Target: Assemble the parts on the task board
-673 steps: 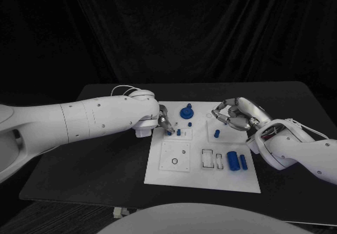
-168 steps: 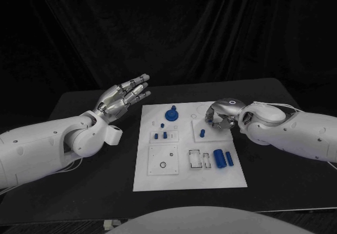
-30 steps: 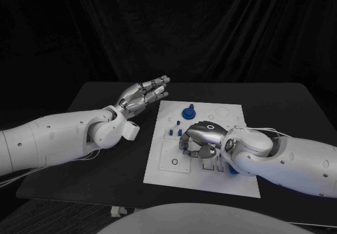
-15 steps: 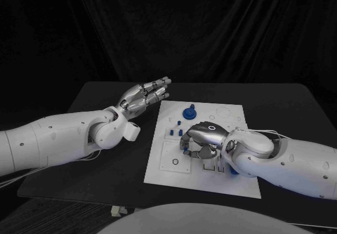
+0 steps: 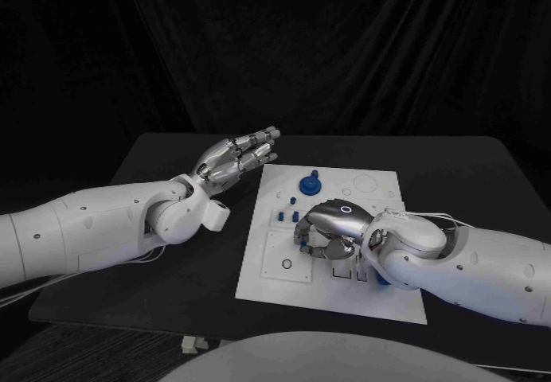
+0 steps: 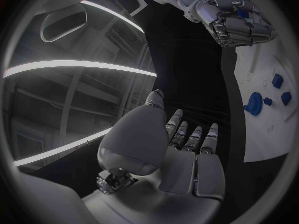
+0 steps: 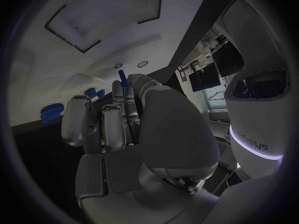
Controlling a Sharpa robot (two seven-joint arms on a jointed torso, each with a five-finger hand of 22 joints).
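The white task board (image 5: 369, 185) lies mid-table. My right hand (image 5: 327, 234) hovers over its middle with curled fingers, pinching a small blue peg (image 7: 122, 77) at the fingertips. The left wrist view also shows this hand (image 6: 239, 22) above the board (image 6: 261, 129). A blue round knob (image 5: 308, 185) stands at the board's far edge, with three small blue pieces (image 5: 286, 215) just in front of it. Blue cylinders (image 5: 365, 275) near the board's right side are mostly hidden under my right forearm. My left hand (image 5: 236, 157) is raised off the board's left side, flat and holding nothing.
A square inset with a small ring (image 5: 285, 263) sits on the board's near left, beside my right hand. Black table (image 5: 172, 270) surrounds the board, and my left forearm (image 5: 103, 227) lies over its left part.
Since 5.6 s ago my right hand has moved from the board's far right to its middle with the peg. Over the last second it has barely shifted; the left hand stays raised.
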